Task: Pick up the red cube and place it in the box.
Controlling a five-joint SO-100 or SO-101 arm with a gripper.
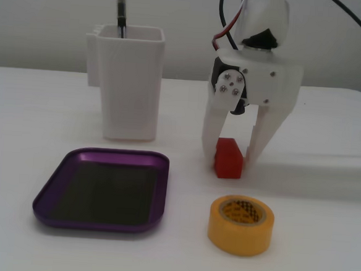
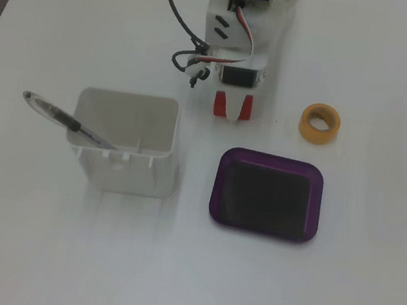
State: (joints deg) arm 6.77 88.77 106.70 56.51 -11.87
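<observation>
White counter runs to a pale wall. My tool straddles the small matte red cube on the counter, fingers at its sides; whether they already pinch it I cannot tell. To do this well I should squeeze squarely on the flat faces, then lift straight up. Beside the cube lies the shallow purple metal tray, empty. A tall white square container holds a pen. A yellow tape roll sits near.
</observation>
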